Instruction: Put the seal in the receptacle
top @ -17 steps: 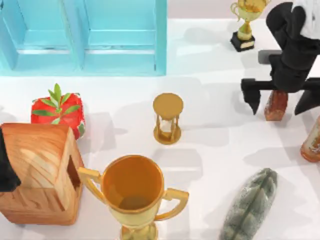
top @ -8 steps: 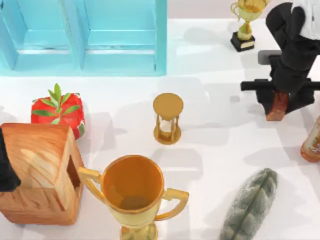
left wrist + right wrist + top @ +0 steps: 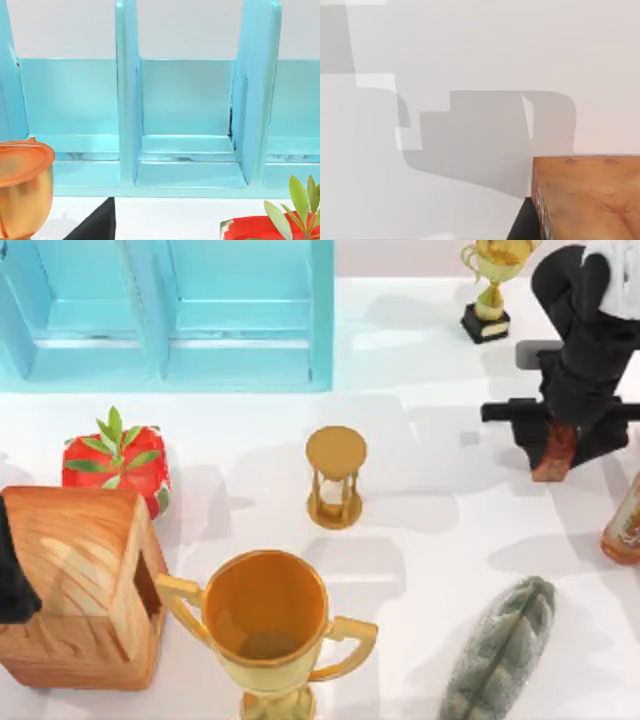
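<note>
Top view: the right tool (image 3: 556,445) is clenched on the seal (image 3: 553,453), well right of the hourglass (image 3: 335,478). The right wrist view adds the seal's mottled face (image 3: 587,197) above bare bench (image 3: 470,60). The left wrist view faces the blue receptacle (image 3: 187,125).

**Bright light, soft grey shadows**

The white surface (image 3: 420,530) is brightly lit all over. Soft grey shadows lie on it beside the hourglass (image 3: 335,477), the big gold cup (image 3: 265,625) and the leaf-shaped stone (image 3: 500,650), mostly toward the top view's right. In the right wrist view, blocky grey shadows with sharp edges cover the surface beside the seal (image 3: 587,197). The blue rack (image 3: 190,125) shines a little on its floors. Edges look a bit soft.
</note>
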Robot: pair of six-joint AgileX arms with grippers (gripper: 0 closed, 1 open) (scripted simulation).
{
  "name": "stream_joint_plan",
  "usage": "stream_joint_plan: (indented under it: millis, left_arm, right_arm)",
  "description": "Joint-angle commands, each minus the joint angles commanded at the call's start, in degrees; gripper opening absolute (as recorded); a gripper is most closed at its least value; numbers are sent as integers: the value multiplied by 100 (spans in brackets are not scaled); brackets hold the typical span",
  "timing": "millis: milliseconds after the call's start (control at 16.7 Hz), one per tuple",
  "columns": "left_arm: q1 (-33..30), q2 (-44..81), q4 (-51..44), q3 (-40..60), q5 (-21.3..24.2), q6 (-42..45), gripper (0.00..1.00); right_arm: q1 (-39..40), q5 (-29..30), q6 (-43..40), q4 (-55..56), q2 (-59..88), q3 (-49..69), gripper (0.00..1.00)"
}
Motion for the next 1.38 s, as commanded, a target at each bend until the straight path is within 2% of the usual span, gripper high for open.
stream_joint_plan:
  millis: [360,900,1200,1380]
  left_arm:
    - [0,0,0,0,0,0,100]
    - [0,0,0,0,0,0,100]
    - [0,0,0,0,0,0,100]
    - [0,0,0,0,0,0,100]
  right_arm:
    - [26,4,-11,-226,-32,210,0]
    - [-26,3,-11,-2050,-293,1759,0]
    - [-17,-2,-17,-2072,-287,1771,0]
    - [-407,-5,-410,-2056,-535,1528,0]
